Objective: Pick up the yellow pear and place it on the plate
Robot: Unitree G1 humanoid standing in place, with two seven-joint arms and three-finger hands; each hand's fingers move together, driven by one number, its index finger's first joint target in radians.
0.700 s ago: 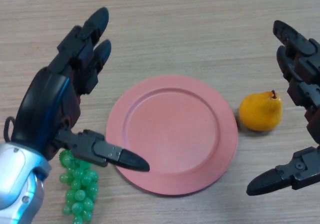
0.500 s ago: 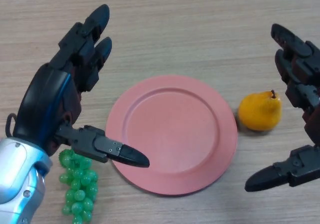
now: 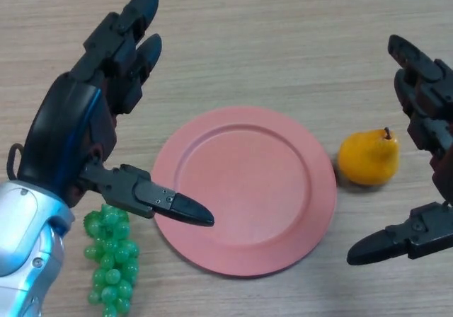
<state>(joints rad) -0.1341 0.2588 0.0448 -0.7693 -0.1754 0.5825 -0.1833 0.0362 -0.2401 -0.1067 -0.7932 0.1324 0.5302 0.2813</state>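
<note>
The yellow pear [image 3: 367, 159] lies on the wooden table just right of the pink plate [image 3: 244, 187], with its stem up and to the right. My right hand [image 3: 427, 126] is open at the right edge, its fingers above and right of the pear and its thumb below it; it does not touch the pear. My left hand [image 3: 79, 129] is open at the left, its thumb tip reaching over the plate's left rim. The plate holds nothing.
A bunch of green grapes [image 3: 107, 260] lies on the table at the lower left, under my left wrist and left of the plate. The wooden table [image 3: 283, 41] stretches beyond the plate.
My left hand has shifted slightly up. My right hand has barely moved. The pear and the plate have not moved.
</note>
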